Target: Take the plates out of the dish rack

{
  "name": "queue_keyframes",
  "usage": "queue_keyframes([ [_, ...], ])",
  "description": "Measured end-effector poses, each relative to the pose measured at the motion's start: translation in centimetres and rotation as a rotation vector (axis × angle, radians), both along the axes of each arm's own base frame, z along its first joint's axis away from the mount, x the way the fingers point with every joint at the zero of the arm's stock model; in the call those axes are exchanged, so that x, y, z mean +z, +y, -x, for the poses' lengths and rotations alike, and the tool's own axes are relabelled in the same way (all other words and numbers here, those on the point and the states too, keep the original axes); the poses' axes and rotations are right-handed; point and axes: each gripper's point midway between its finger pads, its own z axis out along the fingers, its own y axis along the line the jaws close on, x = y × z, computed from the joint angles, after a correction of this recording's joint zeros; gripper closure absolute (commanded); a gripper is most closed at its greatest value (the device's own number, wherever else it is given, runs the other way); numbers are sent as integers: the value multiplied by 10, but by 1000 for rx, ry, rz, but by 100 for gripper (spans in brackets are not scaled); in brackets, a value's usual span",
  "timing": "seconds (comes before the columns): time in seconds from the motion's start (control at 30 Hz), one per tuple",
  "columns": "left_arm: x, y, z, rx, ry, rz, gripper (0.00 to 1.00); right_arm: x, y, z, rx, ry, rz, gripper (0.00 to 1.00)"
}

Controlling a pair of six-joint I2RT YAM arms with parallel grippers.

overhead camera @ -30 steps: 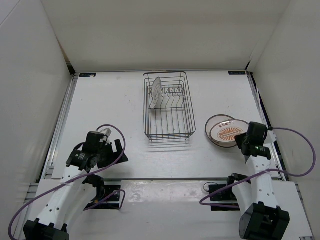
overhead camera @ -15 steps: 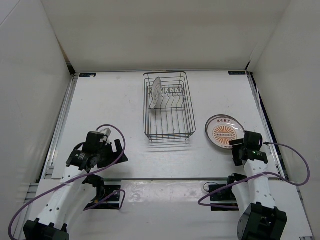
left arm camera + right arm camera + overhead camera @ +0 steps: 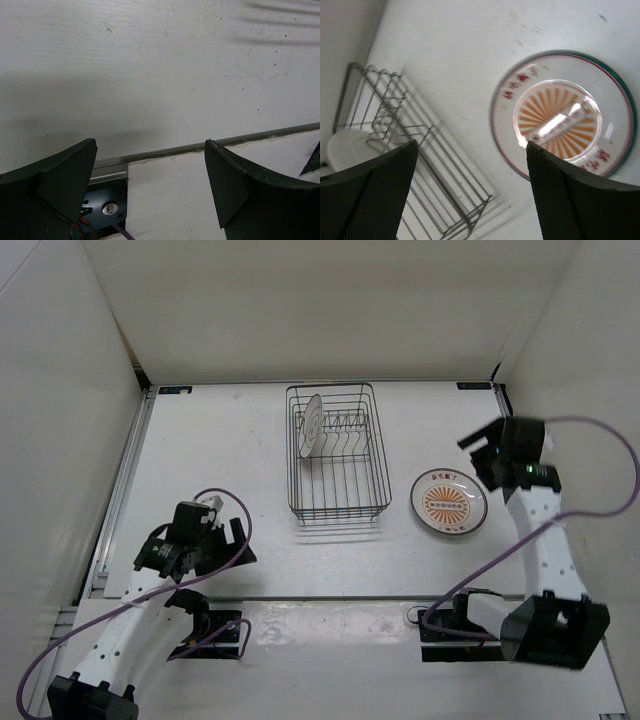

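Observation:
The dish rack (image 3: pixel 338 455) stands at the middle of the table, and one white plate (image 3: pixel 313 425) stands upright in its far left slots. To its right a sunburst plate (image 3: pixel 449 502) lies flat on another plate. My right gripper (image 3: pixel 484 454) hangs open above and just behind that plate, touching nothing. The right wrist view looks down between empty fingers (image 3: pixel 471 148) onto the sunburst plate (image 3: pixel 565 115), the dish rack (image 3: pixel 420 150) and the upright plate (image 3: pixel 347 149). My left gripper (image 3: pixel 240 543) is open and empty (image 3: pixel 149 150) near the front left.
White walls close the table in on three sides. A metal rail (image 3: pixel 165 151) runs along the near edge, with the left arm's base mount (image 3: pixel 102 205) below it. Purple cables (image 3: pixel 600 490) loop beside both arms.
My right gripper opened and let go of the sunburst plate, which now lies flat on top of another plate. The right arm then rose and swung toward the back. The left arm has not moved.

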Motion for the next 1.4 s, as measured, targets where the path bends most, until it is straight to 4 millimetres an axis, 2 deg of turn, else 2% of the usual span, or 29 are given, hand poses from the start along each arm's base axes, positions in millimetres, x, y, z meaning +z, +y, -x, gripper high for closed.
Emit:
queue_keyframes([
  [0.1, 2, -3, -4, -16, -16, 11, 1, 61, 21, -55, 140, -122, 79, 10],
  [0.17, 6, -5, -10, -36, -45, 16, 2, 82, 39, -73, 215, -164, 113, 10],
  [0.27, 29, -11, -35, -50, -125, 22, 9, 84, 63, -72, 308, -142, 143, 10],
  [0.37, 73, -20, -81, -32, -228, 32, 13, 67, 74, -48, 382, -49, 174, 10],
  [0.4, 88, -25, -98, -27, -263, 43, 17, 63, 73, -39, 397, -22, 187, 10],
  [0.43, 103, -31, -117, -24, -296, 58, 31, 59, 71, -28, 407, 8, 201, 10],
  [0.5, 130, -43, -153, -23, -377, 91, 46, 53, 62, -1, 424, 67, 237, 10],
  [0.53, 140, -49, -168, -30, -409, 105, 68, 58, 59, 11, 426, 67, 251, 10],
  [0.57, 148, -56, -180, -42, -435, 112, 100, 62, 55, 22, 434, 69, 270, 10],
  [0.6, 156, -64, -193, -61, -460, 114, 100, 67, 51, 33, 438, 64, 286, 10],
  [0.7, 170, -90, -231, -120, -523, 98, 100, 79, 43, 62, 449, 44, 326, 10],
  [0.73, 172, -98, -242, -137, -535, 90, 89, 81, 41, 69, 451, 39, 332, 10],
  [0.77, 172, -106, -252, -158, -550, 75, 61, 81, 40, 77, 454, 34, 338, 10],
  [0.83, 170, -121, -269, -205, -570, 46, 26, 73, 38, 88, 462, 47, 344, 10],
  [0.87, 169, -130, -278, -229, -573, 35, 0, 66, 37, 95, 468, 63, 345, 10],
  [1.0, 170, -162, -309, -315, -623, -20, 0, 48, 33, 110, 496, 122, 361, 10],
  [1.23, 162, -202, -331, -416, -683, -133, 0, 32, 21, 115, 531, 184, 448, 10],
  [1.4, 137, -223, -347, -455, -682, -197, 7, 32, 17, 114, 550, 191, 494, 10],
])
